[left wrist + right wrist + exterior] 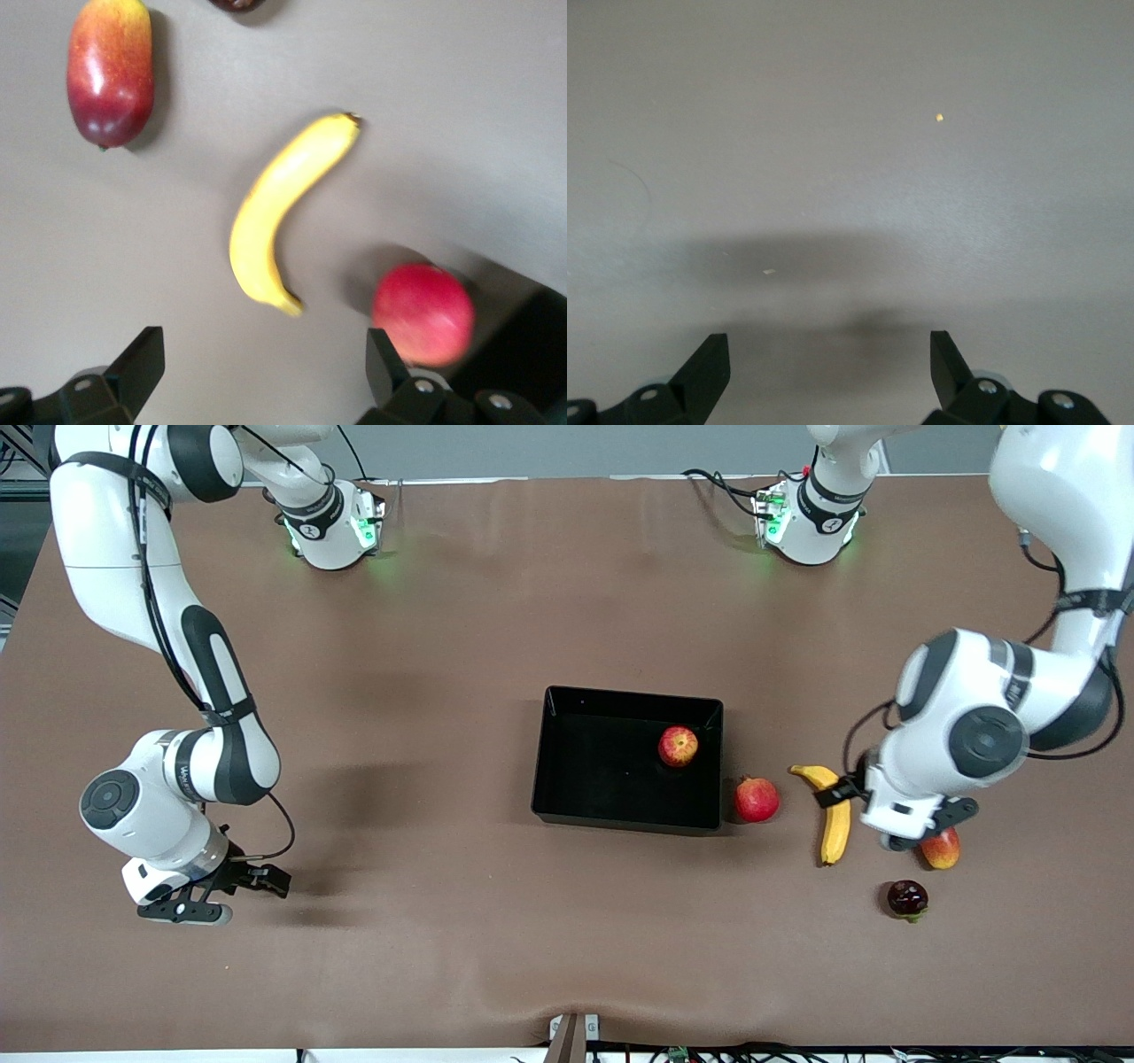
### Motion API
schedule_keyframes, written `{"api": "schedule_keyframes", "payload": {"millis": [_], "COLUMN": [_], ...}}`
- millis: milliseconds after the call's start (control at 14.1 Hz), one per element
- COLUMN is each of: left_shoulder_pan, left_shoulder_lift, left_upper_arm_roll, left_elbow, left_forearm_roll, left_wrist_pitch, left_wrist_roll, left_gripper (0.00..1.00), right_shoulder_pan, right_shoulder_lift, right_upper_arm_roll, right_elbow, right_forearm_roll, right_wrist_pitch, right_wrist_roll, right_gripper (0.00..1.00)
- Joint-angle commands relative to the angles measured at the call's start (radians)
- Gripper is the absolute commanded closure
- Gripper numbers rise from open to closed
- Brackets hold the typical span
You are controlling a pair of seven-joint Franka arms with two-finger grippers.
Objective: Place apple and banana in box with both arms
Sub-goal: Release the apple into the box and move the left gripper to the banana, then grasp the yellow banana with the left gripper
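Observation:
The apple (678, 746), red with yellow streaks, lies inside the black box (567, 757), in the corner toward the left arm's end. The yellow banana (833, 815) lies on the table outside the box, toward the left arm's end. My left gripper (897, 834) hangs over the table between the banana and a mango. In the left wrist view it (263, 363) is open and empty, with the banana (283, 221) just ahead of its fingertips. My right gripper (190, 911) waits low over bare table at the right arm's end; it (830, 359) is open and empty.
A pinkish-red round fruit (756, 799) sits between the box and the banana, and also shows in the left wrist view (423, 314). A red-yellow mango (941, 849) lies partly under the left hand. A dark fruit (907, 899) lies nearer the front camera.

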Motion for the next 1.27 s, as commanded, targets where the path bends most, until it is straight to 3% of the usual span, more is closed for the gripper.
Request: {"api": "schedule_keyframes", "payload": {"millis": [0, 212, 425, 496, 708, 991, 1204], "left_shoulder_pan": [0.01, 0.068, 0.08, 0.082, 0.091, 0.088, 0.09], "left_shoulder_lift": [0.034, 0.075, 0.12, 0.126, 0.12, 0.033, -0.064], "left_upper_arm_roll": [-0.007, -0.007, -0.007, -0.006, -0.007, -0.019, -0.093], "left_elbow": [-0.106, -0.197, -0.21, -0.211, -0.21, -0.202, -0.176], "left_forearm_roll": [0.066, 0.162, 0.192, 0.211, 0.216, 0.2, 0.161], "left_wrist_pitch": [0.13, 0.247, 0.265, 0.265, 0.258, 0.218, 0.132], "left_wrist_roll": [-0.017, -0.017, -0.017, -0.017, -0.027, -0.03, -0.037], "left_gripper": [0.0, 0.01, 0.14, 0.24, 1.0, 1.0, 1.0], "right_shoulder_pan": [-0.036, -0.036, -0.036, -0.036, -0.051, -0.067, -0.067], "right_shoulder_lift": [-0.077, -0.12, -0.166, -0.184, -0.241, -0.345, -0.416], "right_upper_arm_roll": [0.019, 0.019, 0.019, 0.019, 0.019, 0.019, 0.019], "right_elbow": [-0.08, -0.146, -0.192, -0.2, -0.202, -0.2, -0.196], "right_forearm_roll": [-0.012, -0.012, -0.011, -0.012, -0.012, -0.012, -0.012], "right_wrist_pitch": [-0.008, -0.009, -0.043, -0.072, -0.205, -0.398, -0.498], "right_wrist_roll": [-0.052, -0.053, -0.055, -0.055, -0.057, -0.057, -0.055], "right_gripper": [0.0, 0.0, 0.0, 0.0, 0.0, 0.0, 0.0]}}
